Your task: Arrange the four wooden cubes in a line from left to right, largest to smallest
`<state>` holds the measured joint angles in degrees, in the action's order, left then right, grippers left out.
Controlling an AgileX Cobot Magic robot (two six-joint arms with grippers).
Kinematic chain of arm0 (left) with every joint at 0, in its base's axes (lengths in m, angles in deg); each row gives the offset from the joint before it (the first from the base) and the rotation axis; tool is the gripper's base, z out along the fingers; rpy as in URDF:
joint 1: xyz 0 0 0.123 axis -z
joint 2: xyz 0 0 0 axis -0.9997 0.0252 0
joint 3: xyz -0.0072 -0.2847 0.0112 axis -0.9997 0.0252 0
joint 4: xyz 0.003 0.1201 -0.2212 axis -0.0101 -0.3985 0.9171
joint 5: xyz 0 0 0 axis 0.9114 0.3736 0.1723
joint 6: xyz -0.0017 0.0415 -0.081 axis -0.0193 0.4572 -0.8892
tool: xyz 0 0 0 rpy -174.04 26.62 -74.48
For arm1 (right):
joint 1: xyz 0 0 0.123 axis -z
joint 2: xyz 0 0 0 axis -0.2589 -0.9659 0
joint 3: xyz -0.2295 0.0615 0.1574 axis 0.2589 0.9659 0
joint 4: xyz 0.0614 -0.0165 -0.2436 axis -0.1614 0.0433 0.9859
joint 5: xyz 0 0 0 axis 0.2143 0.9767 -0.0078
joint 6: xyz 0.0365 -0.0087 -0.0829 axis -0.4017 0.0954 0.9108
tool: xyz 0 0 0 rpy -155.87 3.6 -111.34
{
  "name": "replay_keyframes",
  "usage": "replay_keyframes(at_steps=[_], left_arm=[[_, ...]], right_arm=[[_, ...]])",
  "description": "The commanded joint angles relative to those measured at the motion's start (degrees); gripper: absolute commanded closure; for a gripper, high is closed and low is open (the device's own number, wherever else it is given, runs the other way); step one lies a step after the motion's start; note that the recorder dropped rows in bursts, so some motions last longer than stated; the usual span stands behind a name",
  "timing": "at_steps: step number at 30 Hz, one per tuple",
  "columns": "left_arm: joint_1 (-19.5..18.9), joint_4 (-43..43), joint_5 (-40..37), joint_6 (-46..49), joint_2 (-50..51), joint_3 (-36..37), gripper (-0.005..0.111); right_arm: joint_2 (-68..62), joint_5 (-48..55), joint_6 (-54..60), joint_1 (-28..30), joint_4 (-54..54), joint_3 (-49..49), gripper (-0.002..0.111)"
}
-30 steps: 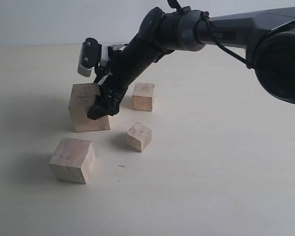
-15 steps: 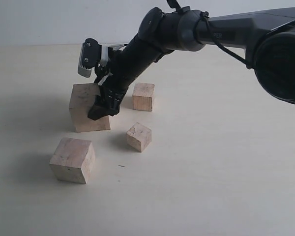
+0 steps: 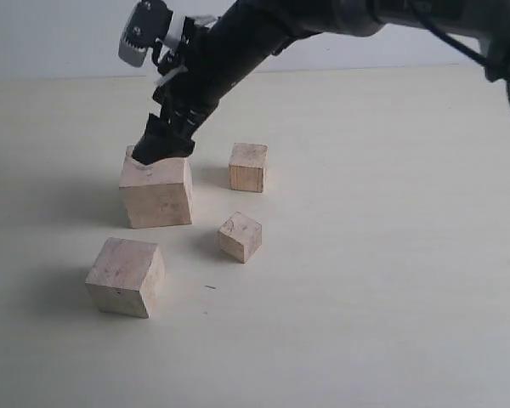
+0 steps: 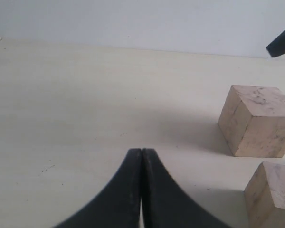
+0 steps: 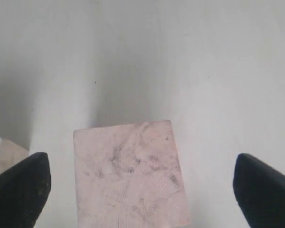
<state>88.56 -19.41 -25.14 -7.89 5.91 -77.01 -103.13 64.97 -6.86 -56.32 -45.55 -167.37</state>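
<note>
Four wooden cubes stand on the pale table. The largest cube (image 3: 155, 192) (image 4: 256, 121) (image 5: 130, 173) is at the left. In front of it stands the second largest cube (image 3: 126, 276) (image 4: 273, 194). To the right, the third cube (image 3: 247, 167) stands behind the smallest cube (image 3: 240, 236). My right gripper (image 3: 163, 146) (image 5: 141, 187) hangs open just above the largest cube, its fingertips (image 5: 21, 187) wide of the cube's sides and touching nothing. My left gripper (image 4: 142, 153) is shut and empty, well above the table left of the cubes.
The right arm (image 3: 238, 42) slants down from the upper right across the back of the table. A corner of another cube (image 5: 2, 154) shows beside one right fingertip. A right fingertip (image 4: 282, 42) pokes into the left wrist view.
My right gripper has let go of the largest cube, opened wider and risen above it. The cube stays where it stood. The other cubes have not moved.
</note>
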Motion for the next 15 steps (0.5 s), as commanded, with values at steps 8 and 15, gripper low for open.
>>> replay_keyframes(at_steps=[8, 15], left_arm=[[-0.01, -0.08, 0.56, 0.0, -0.38, -0.03, 0.107], [-0.01, -0.08, 0.56, 0.0, -0.38, -0.03, 0.107]], right_arm=[[6.91, 16.26, -16.27, -3.79, 5.51, 0.01, 0.026], [6.77, 18.33, -17.35, -10.02, 6.24, 4.27, 0.038]])
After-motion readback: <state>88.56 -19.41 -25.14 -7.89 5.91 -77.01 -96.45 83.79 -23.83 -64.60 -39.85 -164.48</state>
